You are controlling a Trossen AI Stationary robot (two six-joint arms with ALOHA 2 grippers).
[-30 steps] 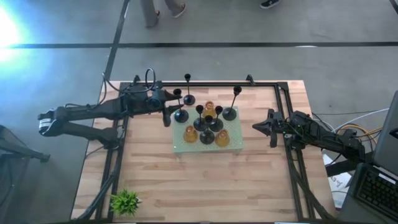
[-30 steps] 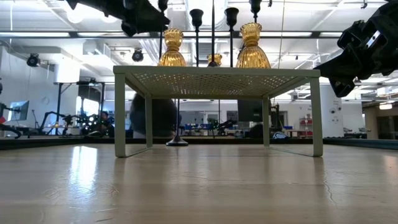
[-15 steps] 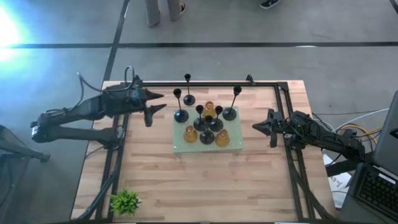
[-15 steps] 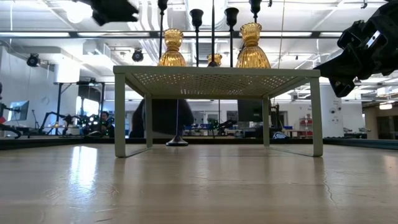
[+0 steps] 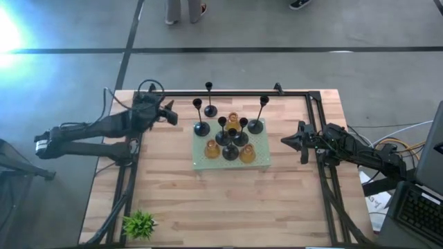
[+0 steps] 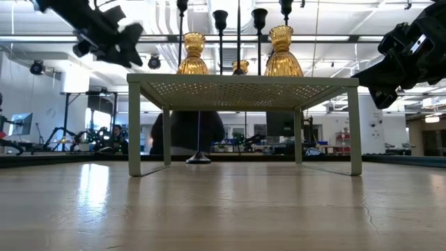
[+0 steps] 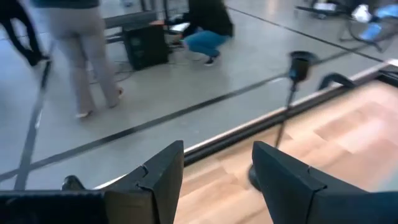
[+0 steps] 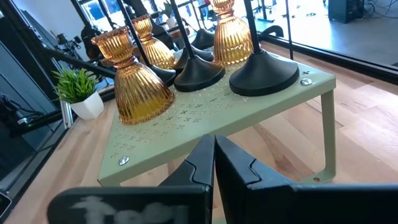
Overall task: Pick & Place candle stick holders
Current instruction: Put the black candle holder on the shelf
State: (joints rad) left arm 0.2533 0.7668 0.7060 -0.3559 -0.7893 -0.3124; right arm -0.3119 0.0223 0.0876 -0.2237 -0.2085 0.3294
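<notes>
One black candle holder stands upright on the bench just behind the green stand (image 5: 259, 161), nearest the left gripper (image 5: 168, 113), jaws released and empty; right gripper (image 5: 285, 141) waits clenched.

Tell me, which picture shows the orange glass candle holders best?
The right wrist view: the amber glass holders show close up, ribbed and standing on the green stand. The high view shows them as small orange spots; the low view shows their tops over the stand's edge; the left wrist view shows none.

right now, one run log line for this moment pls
left hand: open, empty, beside mat | right hand: shut, waiting right of mat | holders: most on green mat, one on table
</notes>
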